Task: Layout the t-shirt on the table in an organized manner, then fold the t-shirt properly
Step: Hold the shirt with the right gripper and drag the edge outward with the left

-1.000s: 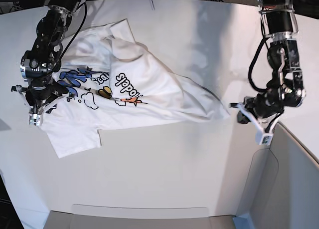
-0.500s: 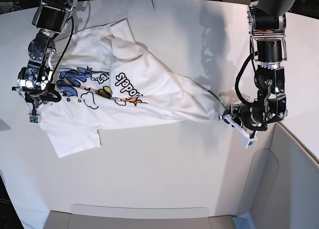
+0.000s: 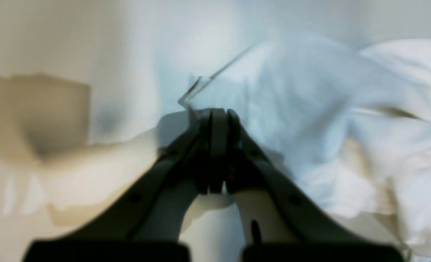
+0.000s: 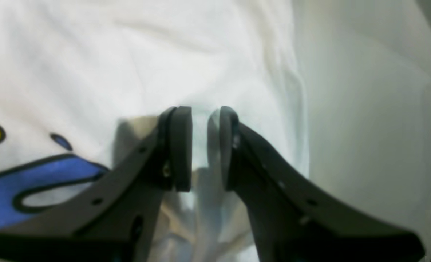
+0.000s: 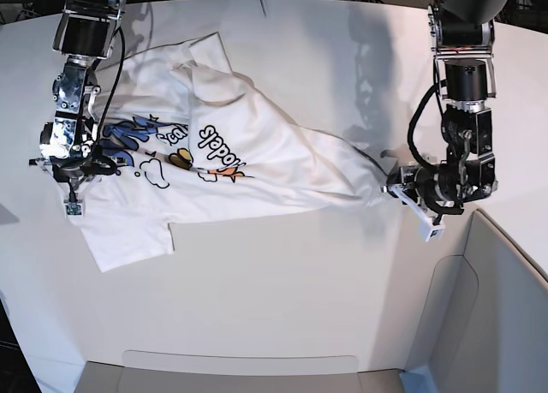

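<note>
Since the earlier frame, the left gripper (image 5: pixel 390 186) has been brought against the t-shirt's (image 5: pixel 257 157) corner, its jaws pressed together there. The right gripper (image 4: pixel 205 145) is part-open over cloth; the shirt lies crumpled on the table (image 5: pixel 282 299).

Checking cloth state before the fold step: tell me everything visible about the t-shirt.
The t-shirt is white, soft cotton by its look, with blue, yellow and orange print outlined in black. It lies crumpled and partly doubled over on the table, one sleeve flat toward the near side. The left end effector is shut at its pointed corner; the right end effector straddles fabric near the blue print.
</note>
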You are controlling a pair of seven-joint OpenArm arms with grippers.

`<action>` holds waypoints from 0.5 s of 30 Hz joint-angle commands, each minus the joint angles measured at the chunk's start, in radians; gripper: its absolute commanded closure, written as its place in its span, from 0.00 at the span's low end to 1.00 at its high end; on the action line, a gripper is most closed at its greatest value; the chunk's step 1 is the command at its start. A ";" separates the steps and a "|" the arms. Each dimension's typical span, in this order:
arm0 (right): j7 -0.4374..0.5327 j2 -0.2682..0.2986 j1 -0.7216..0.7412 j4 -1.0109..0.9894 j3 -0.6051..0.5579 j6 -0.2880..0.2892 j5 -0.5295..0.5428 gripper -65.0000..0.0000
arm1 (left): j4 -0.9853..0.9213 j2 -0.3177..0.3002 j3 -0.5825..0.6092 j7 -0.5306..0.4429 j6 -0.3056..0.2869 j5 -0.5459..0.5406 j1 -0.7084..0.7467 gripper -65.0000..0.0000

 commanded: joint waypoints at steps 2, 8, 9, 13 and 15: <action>-0.005 0.010 0.027 -0.013 -0.010 0.002 -0.004 0.79 | -0.032 -0.019 -0.001 -0.012 0.009 0.045 -0.033 1.00; -0.005 0.004 0.046 -0.021 -0.015 0.000 -0.005 0.79 | -0.196 0.004 0.037 -0.128 0.009 0.235 -0.126 1.00; -0.005 0.003 0.055 -0.021 -0.015 0.000 -0.005 0.79 | -0.216 0.010 0.057 -0.152 0.009 0.255 -0.143 1.00; -0.010 0.001 0.078 -0.030 -0.016 0.000 -0.005 0.79 | -0.314 0.039 0.148 -0.258 0.009 0.313 -0.212 1.00; -0.011 0.000 0.095 -0.030 -0.016 0.000 -0.005 0.79 | -0.376 0.047 0.195 -0.312 0.009 0.322 -0.254 1.00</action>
